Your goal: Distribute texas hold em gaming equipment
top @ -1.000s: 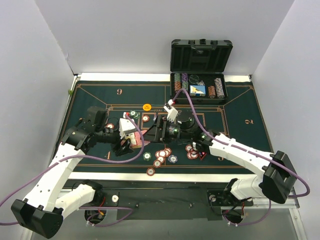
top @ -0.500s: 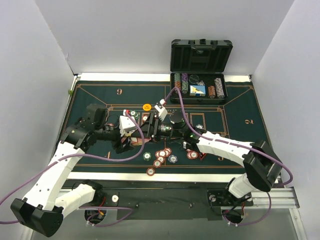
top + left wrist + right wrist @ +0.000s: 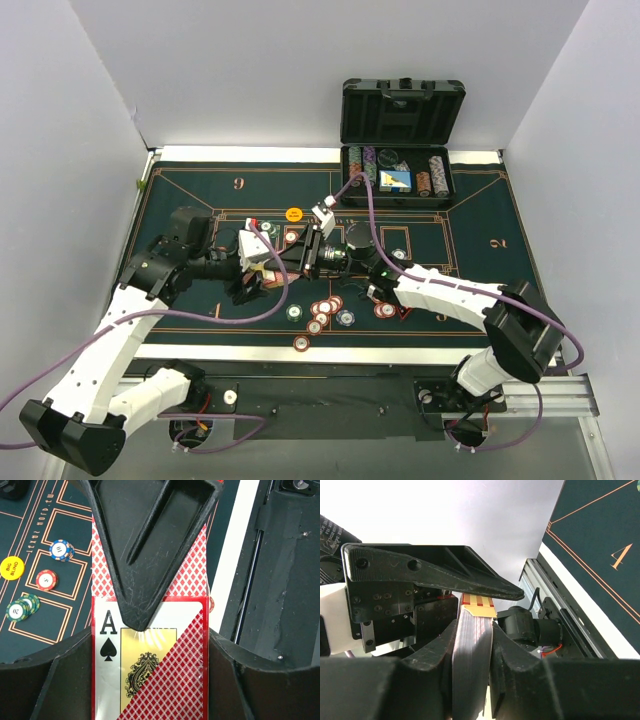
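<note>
Above the mat's middle, my left gripper [image 3: 250, 288] is shut on a playing-card box [image 3: 150, 675] printed with an ace of spades and red diamonds. Red-backed cards [image 3: 192, 575] stick out of the box's open end. My right gripper [image 3: 297, 258] has come in from the right. In the right wrist view its two fingers [image 3: 512, 645] press on both faces of the deck [image 3: 472, 645], with the box's tan flap [image 3: 479, 611] just beyond. Poker chips [image 3: 325, 310] lie in a loose cluster on the mat, and an orange big-blind button [image 3: 293, 214] lies further back.
The open black case [image 3: 400, 150] stands at the back right with rows of chips inside. The green felt mat [image 3: 470, 230] covers the table. More chips sit near the right arm [image 3: 385, 305] and at the mat's near edge [image 3: 303, 343]. White walls close in on both sides.
My right arm has swung left to meet the left gripper, and its fingers have closed from open onto the deck. The left gripper has kept its hold on the box.
</note>
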Action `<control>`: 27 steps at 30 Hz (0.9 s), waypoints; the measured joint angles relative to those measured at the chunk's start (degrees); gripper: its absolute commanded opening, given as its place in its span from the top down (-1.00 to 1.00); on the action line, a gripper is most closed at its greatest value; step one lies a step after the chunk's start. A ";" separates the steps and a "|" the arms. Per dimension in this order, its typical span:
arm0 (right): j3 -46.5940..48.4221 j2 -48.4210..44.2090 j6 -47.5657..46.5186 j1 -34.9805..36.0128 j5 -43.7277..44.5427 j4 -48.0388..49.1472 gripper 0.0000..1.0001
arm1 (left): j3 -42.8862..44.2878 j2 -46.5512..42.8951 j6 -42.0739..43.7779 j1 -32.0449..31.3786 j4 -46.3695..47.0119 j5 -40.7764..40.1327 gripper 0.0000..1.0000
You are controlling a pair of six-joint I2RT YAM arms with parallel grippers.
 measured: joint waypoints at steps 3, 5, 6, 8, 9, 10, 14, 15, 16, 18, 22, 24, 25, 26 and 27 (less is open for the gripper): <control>-0.68 0.00 1.73 -0.37 0.09 1.16 0.92 | 0.00 -0.04 0.24 -0.22 0.42 -0.35 -0.11; -0.94 -0.02 2.16 -0.59 0.09 1.70 0.96 | 0.00 -0.04 0.37 -0.24 0.48 -0.37 -0.76; -1.07 -0.02 2.36 -0.66 0.02 2.03 0.99 | 0.00 -0.04 0.57 -0.28 0.52 -0.37 -0.76; -1.66 -0.04 2.14 -0.90 -0.20 2.14 1.00 | 0.00 -0.17 0.81 -0.22 0.57 -0.42 -0.77; -1.97 -0.04 2.14 -1.09 -0.28 2.12 1.00 | 0.00 -0.26 0.92 -0.15 0.55 -0.42 -0.78; -2.32 -0.04 2.12 -1.20 -0.35 2.10 1.00 | 0.00 -0.39 1.14 -0.15 0.48 -0.33 -0.78; -3.26 -0.17 1.68 -1.44 -0.57 1.86 1.00 | -0.13 -1.68 2.34 -0.15 0.02 -0.02 -0.79; -3.28 -0.24 1.53 -1.46 -0.63 1.70 1.00 | -0.15 -2.03 2.75 -0.15 -0.28 0.11 -0.79; -3.30 -0.31 1.42 -1.46 -0.87 1.66 1.00 | -0.17 -2.23 3.17 -0.15 -0.61 0.20 -0.80; -3.30 -0.35 1.14 -1.46 -1.16 1.64 1.00 | -0.26 -2.25 4.52 -0.15 -1.55 0.70 -0.80; -3.30 -0.35 0.55 -1.42 -1.99 1.22 1.00 | -1.49 -1.44 6.95 -0.15 -3.23 1.40 -0.81; -3.30 -0.35 0.37 -1.42 -2.08 1.11 1.00 | -2.54 -1.05 7.50 -0.15 -3.39 1.42 -0.82; -3.30 -0.35 0.35 -1.42 -2.12 1.05 1.00 | -3.04 -1.01 7.52 -0.15 -3.26 1.42 -0.82; -3.30 -0.35 0.35 -1.42 -2.25 1.03 1.00 | -3.43 -1.03 7.52 -0.15 -3.13 1.42 -0.82; -3.30 -0.35 0.37 -1.42 -2.29 1.03 1.00 | -3.65 -1.05 7.50 -0.15 -3.02 1.42 -0.82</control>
